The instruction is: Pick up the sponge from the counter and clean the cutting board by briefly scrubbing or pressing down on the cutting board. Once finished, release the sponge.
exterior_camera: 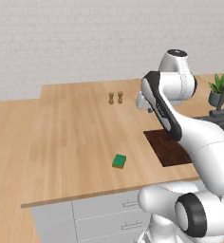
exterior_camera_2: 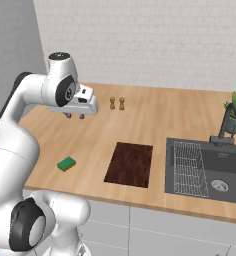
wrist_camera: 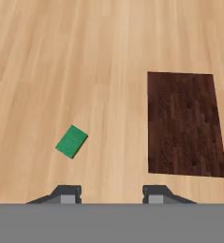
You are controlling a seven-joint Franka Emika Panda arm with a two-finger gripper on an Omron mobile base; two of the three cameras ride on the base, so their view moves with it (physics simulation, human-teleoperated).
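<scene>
A kitchen: a long wooden counter (exterior_camera_2: pixel 155 112) over grey drawers (exterior_camera: pixel 104 216), a dark sink (exterior_camera_2: pixel 222 172) with tap (exterior_camera_2: pixel 225 125), white brick wall (exterior_camera_2: pixel 140 40) behind

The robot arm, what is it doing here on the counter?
It is about to clean. The gripper hangs open and empty above the counter. The green sponge lies untouched on the wood, apart from the dark cutting board near the sink. Nothing has been picked up yet, so the likely next move is going down to the sponge.
</scene>
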